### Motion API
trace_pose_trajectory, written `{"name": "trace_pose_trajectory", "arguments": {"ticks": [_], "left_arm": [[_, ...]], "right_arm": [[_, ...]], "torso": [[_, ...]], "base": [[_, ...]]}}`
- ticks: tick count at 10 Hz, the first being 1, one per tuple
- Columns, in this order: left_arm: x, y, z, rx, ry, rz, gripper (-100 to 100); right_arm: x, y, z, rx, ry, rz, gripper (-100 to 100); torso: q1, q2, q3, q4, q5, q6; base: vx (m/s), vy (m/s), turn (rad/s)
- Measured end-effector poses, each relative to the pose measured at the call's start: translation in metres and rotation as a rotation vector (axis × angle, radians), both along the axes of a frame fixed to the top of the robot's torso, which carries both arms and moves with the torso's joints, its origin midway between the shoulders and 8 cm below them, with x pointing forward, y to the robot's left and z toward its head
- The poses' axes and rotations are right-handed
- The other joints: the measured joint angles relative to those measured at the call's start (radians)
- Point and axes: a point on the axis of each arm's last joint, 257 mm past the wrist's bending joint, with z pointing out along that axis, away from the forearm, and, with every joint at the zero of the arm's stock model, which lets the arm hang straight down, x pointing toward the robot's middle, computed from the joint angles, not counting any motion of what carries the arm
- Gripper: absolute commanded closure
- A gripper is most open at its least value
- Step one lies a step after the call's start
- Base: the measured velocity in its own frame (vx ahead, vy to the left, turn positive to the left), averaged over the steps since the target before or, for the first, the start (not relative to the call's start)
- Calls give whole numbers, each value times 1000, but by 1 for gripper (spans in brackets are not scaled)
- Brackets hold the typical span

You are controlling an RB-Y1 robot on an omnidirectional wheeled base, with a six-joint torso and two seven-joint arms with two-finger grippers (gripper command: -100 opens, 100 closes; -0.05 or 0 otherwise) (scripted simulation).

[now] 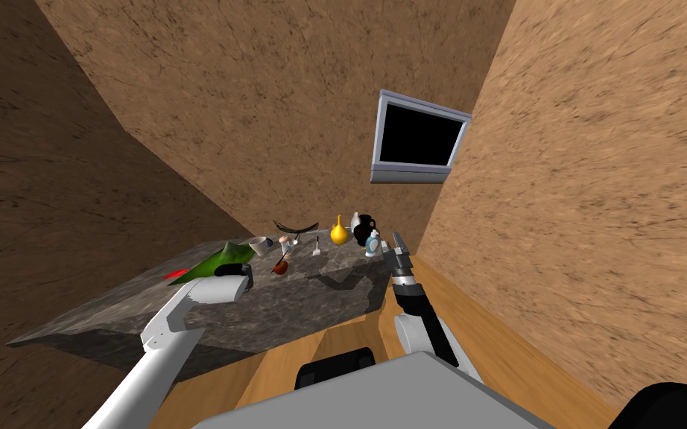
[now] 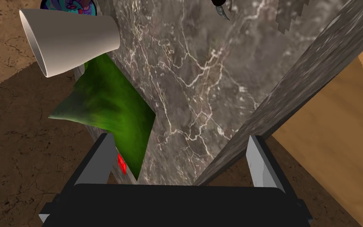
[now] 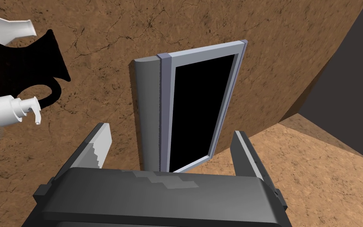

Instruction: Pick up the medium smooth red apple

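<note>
The small red apple (image 1: 280,267) sits on the marbled tabletop (image 1: 297,307), near the left gripper (image 2: 180,138) but off to one side of its fingers, not between them. Those fingers stand released over the tabletop's edge, with a green cloth (image 2: 110,102) beside one. The step calls for swinging toward the apple, centring it, then closing. The right gripper (image 3: 171,134) is released too.

The left arm (image 1: 157,344) reaches forward from the near left. Its white forearm slants away and to the right, ending in the left gripper (image 2: 181,159), whose two blade fingers (image 2: 105,157) stand well apart and grip nothing. On the right, the right arm (image 1: 430,322) bends close to the body. Its dark forearm rises towards the far side to the right gripper (image 3: 173,153), whose fingers (image 3: 100,147) are likewise spread.
</note>
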Motion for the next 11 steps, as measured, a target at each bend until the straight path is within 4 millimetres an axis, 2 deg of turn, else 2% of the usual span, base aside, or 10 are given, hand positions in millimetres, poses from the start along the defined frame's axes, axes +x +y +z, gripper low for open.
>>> {"name": "trace_pose_trajectory", "arguments": {"ticks": [7, 11], "left_arm": [[-23, 16, -25, -135, 156, 129, -100], [-38, 18, -35, -220, 243, 192, -100]], "right_arm": [[0, 0, 0, 0, 0, 0, 0], [0, 0, 0, 0, 0, 0, 0]], "torso": [[-1, -2, -1, 0, 0, 0], [0, -2, -1, 0, 0, 0]], "base": [[36, -16, 5], [43, -10, 3]]}}
